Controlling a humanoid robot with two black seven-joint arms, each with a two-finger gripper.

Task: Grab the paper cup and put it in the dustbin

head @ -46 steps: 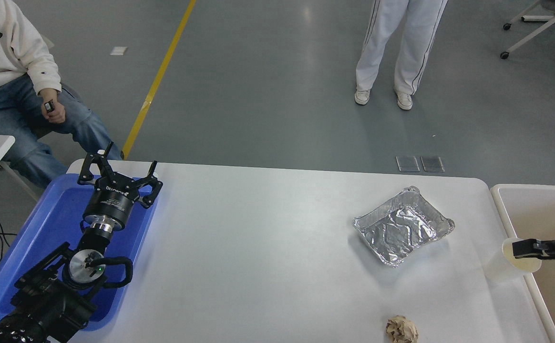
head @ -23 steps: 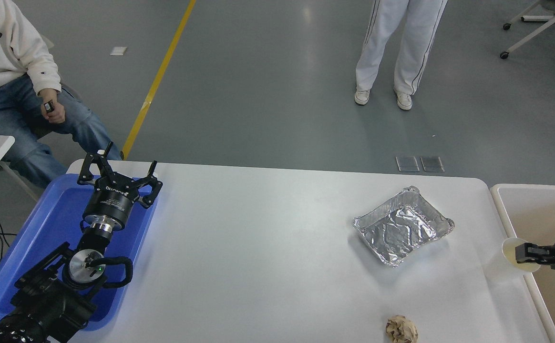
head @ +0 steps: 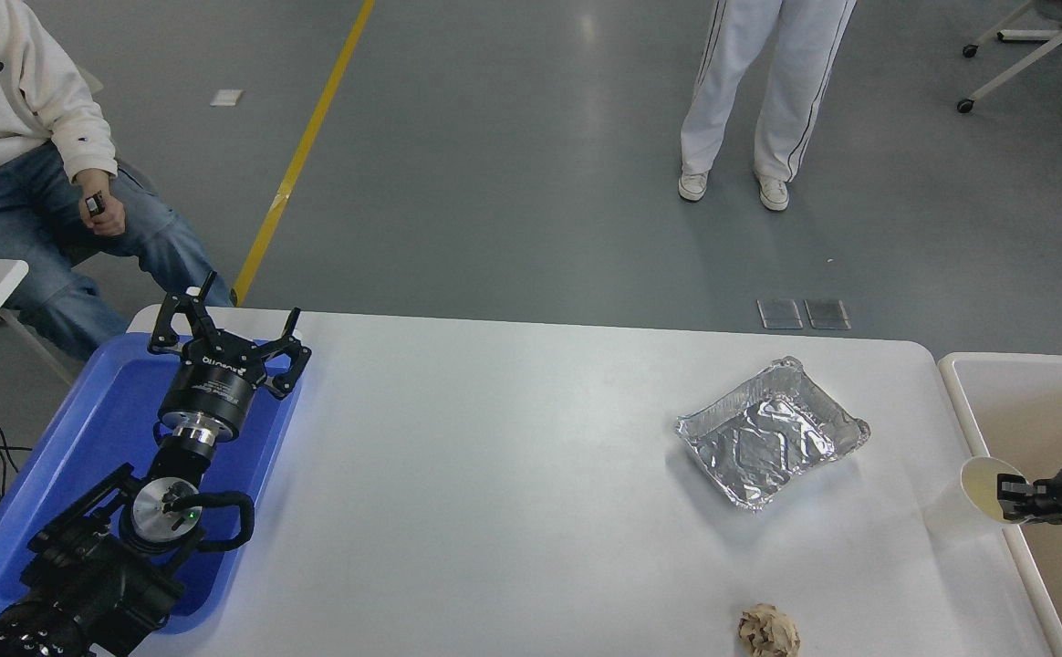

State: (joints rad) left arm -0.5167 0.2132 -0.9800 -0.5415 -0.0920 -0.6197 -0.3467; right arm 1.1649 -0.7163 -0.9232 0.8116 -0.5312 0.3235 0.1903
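Note:
The paper cup (head: 973, 497) is small and white with a cream inside. It stands at the table's right edge, just left of the dustbin (head: 955, 388), whose off-white rim and tan inside fill the right border. My right gripper (head: 1005, 491) comes in from the right edge at the height of the cup's rim and overlaps the rim's right side. Whether it grips the cup is unclear. My left gripper (head: 225, 330) rests open over the blue tray at the lower left.
A crinkled foil tray (head: 771, 432) lies left of the cup. A crumpled brown paper ball (head: 768, 631) sits near the front edge. The blue tray (head: 102, 411) lies under the left arm. One person sits at the far left and another stands beyond the table.
My right gripper has shifted only slightly at the cup's rim. The cup has stayed in place. The left arm has not moved.

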